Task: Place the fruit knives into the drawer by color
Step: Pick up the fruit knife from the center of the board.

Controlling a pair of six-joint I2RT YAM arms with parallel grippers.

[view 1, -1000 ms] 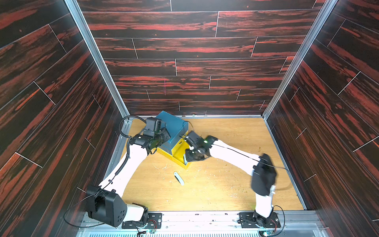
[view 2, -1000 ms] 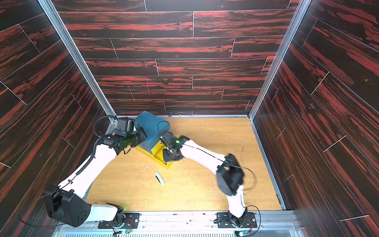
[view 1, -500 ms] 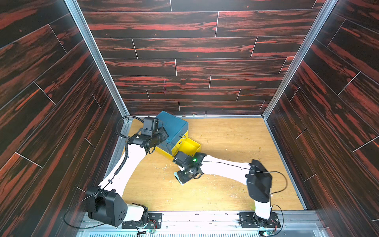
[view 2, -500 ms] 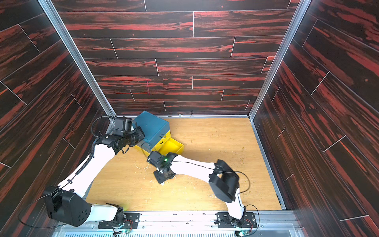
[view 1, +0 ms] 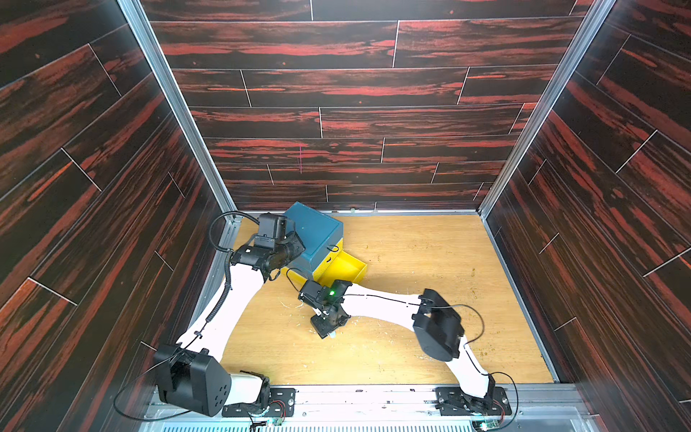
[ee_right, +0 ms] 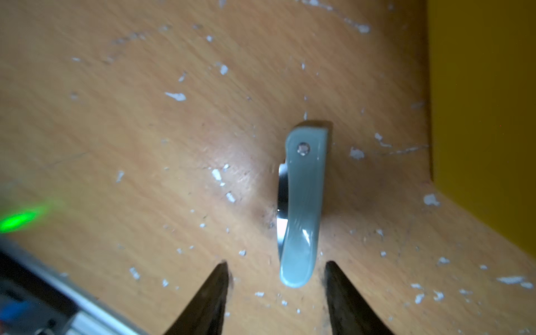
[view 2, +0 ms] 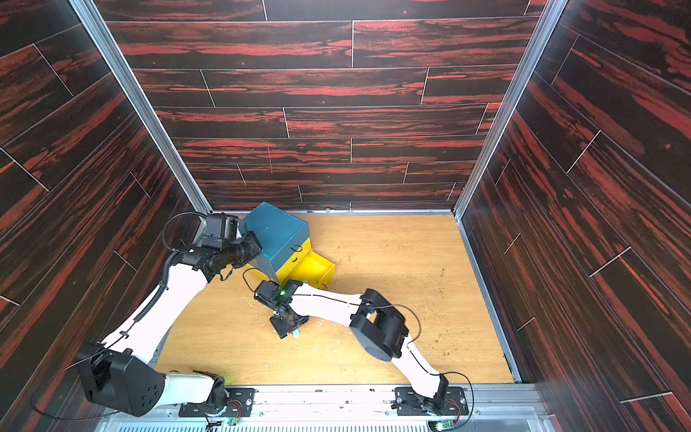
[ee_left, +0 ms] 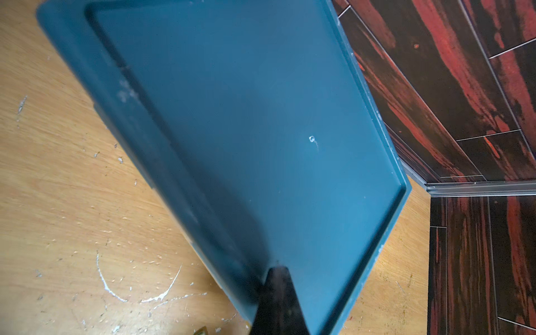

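The drawer (view 1: 314, 228) (view 2: 276, 228) stands at the back left: teal top, yellow lower drawers, the lowest one (view 1: 346, 267) (view 2: 316, 267) pulled out. Its teal top (ee_left: 246, 130) fills the left wrist view. My left gripper (ee_left: 277, 271) (view 1: 295, 247) is shut, its tip pressed against the chest's near corner. One grey-green fruit knife (ee_right: 301, 208) lies folded on the wooden floor, barely showing under the arm in both top views (view 1: 334, 334) (view 2: 296, 333). My right gripper (ee_right: 276, 263) (view 1: 326, 329) hangs open just over it, one finger on each side of the knife's near end, not touching.
The open yellow drawer's wall (ee_right: 478, 116) lies just beyond the knife. Dark red plank walls (view 1: 112, 187) enclose the floor on three sides. A metal rail (view 1: 355, 396) with both arm bases runs along the front. White scuffs mark the floor (view 1: 430, 254).
My right gripper has left the open yellow drawer, swung toward the front and come down over the knife on the floor, its jaws widening. The left arm stays on the chest.
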